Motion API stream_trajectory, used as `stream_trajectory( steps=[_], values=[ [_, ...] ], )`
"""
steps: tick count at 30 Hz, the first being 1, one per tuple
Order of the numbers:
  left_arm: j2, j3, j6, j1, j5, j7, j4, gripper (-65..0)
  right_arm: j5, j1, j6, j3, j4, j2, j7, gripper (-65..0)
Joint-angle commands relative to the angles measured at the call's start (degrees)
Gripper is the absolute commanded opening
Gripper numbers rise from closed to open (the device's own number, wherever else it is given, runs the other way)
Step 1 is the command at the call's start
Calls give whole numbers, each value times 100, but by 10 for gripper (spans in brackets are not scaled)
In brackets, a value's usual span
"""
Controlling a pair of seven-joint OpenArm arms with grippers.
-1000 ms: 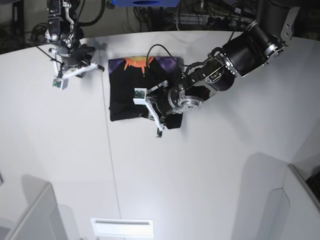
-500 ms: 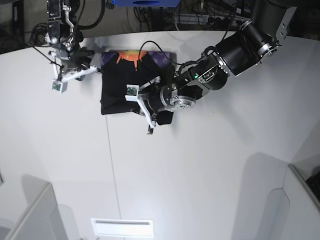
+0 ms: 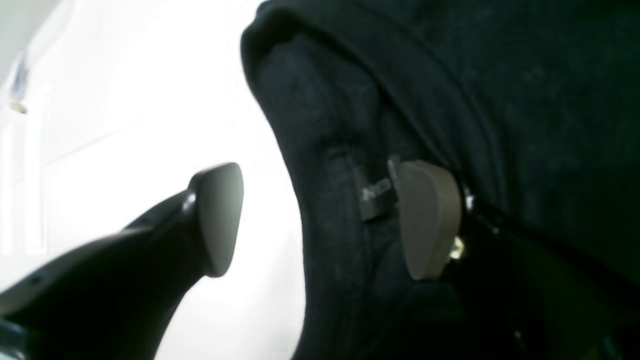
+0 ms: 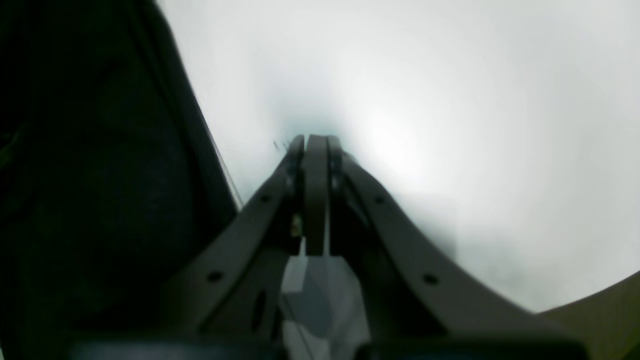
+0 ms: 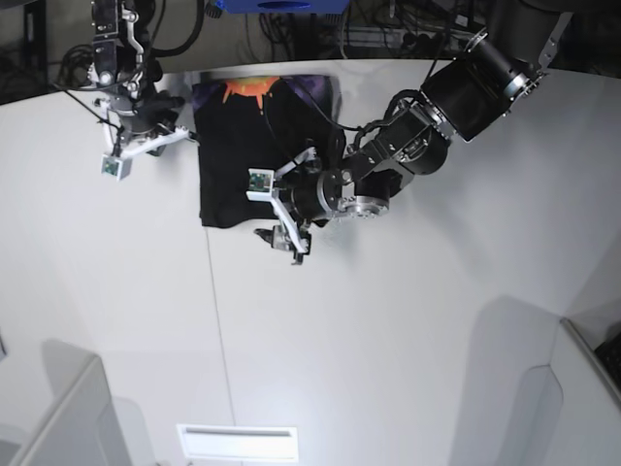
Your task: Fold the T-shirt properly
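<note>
The black T-shirt (image 5: 243,155) lies folded into a rectangle at the back of the white table, with its orange and purple print (image 5: 254,90) showing along the far edge. My left gripper (image 5: 279,243) is open at the middle of the shirt's front edge. In the left wrist view the folded hem (image 3: 320,165) lies loose in the gap of the left gripper (image 3: 322,217), close to the right pad (image 3: 427,220). My right gripper (image 5: 186,136) is shut and empty, just beside the shirt's left edge. In the right wrist view its shut tips (image 4: 315,145) rest over bare table, with the T-shirt (image 4: 100,175) to the left.
A seam (image 5: 215,320) runs down the table toward the front. Grey bins stand at the front left (image 5: 58,417) and front right (image 5: 582,388) corners. A white slotted plate (image 5: 238,442) sits at the front edge. Cables crowd the back.
The shirt slid left and toward the back, pulled by the left arm. The left gripper then opened and let the hem go. The right gripper stayed shut near the left edge.
</note>
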State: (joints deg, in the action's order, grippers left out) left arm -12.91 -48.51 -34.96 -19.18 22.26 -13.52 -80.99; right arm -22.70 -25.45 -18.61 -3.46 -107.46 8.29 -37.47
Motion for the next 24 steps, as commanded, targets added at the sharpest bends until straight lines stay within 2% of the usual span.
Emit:
stream_trajectory(
  steps=[1, 5, 10, 17, 21, 22, 24],
  values=[
    [-15, 196, 54, -117, -24, 38, -222, -178, 15, 18, 2, -10, -98, 45, 112, -650],
    [-6, 873, 72, 103, -33, 55, -556, -178, 15, 18, 2, -10, -98, 72, 112, -650],
    [214, 1234, 81, 111, -42, 64, -697, -178, 24, 18, 2, -1, -107, 72, 121, -650],
    [1093, 2667, 81, 551, -50, 38, -1734, -178, 24, -17, 11, -1, -107, 98, 121, -650],
    [1313, 3343, 81, 1219, -50, -270, -2675, -186, 24, -26, 11, 8, -116, 318, 147, -650],
    [1321, 3475, 81, 1386, -50, -367, -2850, -209, 24, -26, 11, 8, -133, 397, 147, -650],
    [1295, 3695, 72, 1861, -50, -464, -3123, -318, 24, -70, 19, 8, -283, 617, 279, -650]
  ],
)
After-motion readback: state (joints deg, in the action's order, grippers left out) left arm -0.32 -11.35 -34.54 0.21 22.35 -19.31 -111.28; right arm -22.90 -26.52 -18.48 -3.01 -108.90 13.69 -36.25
